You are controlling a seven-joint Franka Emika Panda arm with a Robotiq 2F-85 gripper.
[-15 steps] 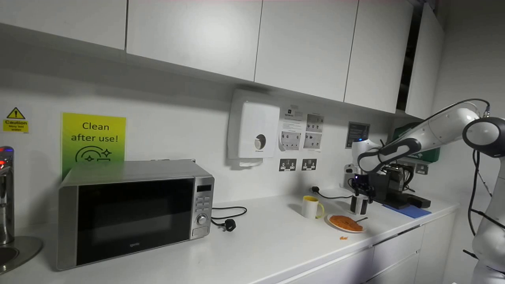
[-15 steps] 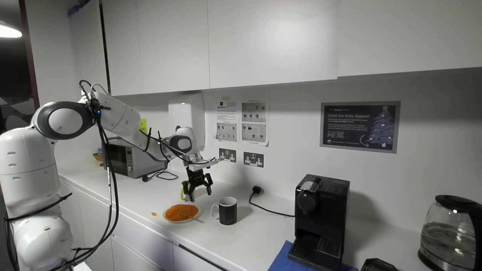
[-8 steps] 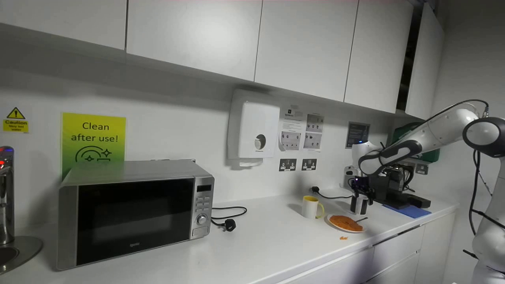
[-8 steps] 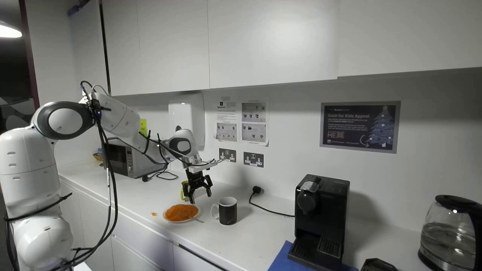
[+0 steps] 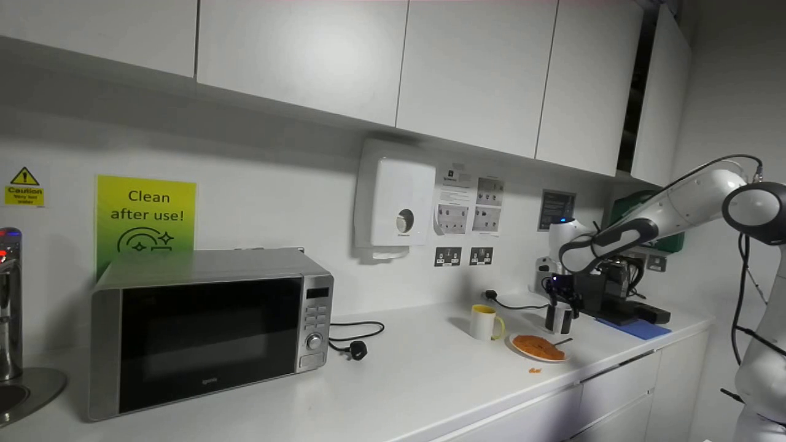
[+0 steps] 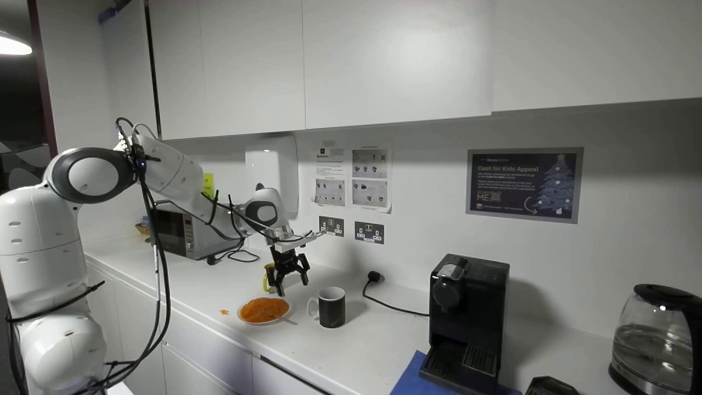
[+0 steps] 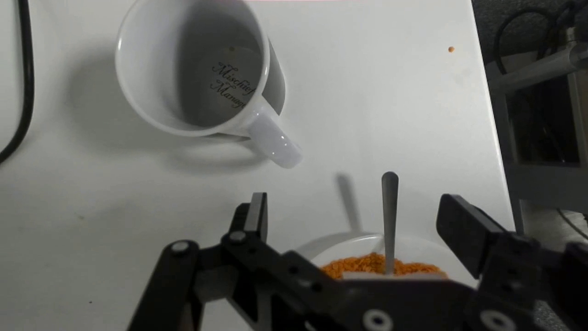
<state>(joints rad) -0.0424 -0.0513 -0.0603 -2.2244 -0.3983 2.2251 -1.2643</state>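
My gripper [image 7: 353, 207] is open and empty in the wrist view, with its fingers wide apart. A metal utensil handle [image 7: 389, 207] shows between the fingers without touching them. The handle leans out of orange grains [image 7: 358, 264] on a white plate [image 7: 441, 252]; the utensil's other end is hidden. In an exterior view, the gripper [image 6: 293, 285] hangs above and behind the plate [image 6: 239, 315]. A dark mug with a white inside and white handle [image 6: 332, 311] stands beside the plate; it also shows in the wrist view [image 7: 147, 78].
A white mug with yellow inside [image 5: 482, 324] stands near the plate. A few spilled grains [image 5: 535, 371] lie by the counter's front edge. A coffee machine [image 6: 470, 312] on a blue mat [image 6: 410, 376], a glass jug [image 6: 652, 340], a microwave [image 5: 212, 337] and a black cable [image 6: 392, 309] are on the counter.
My gripper is slightly lower than one second ago and has hardly moved in the last half second. It stays open. The plate, mugs and utensil have not moved.
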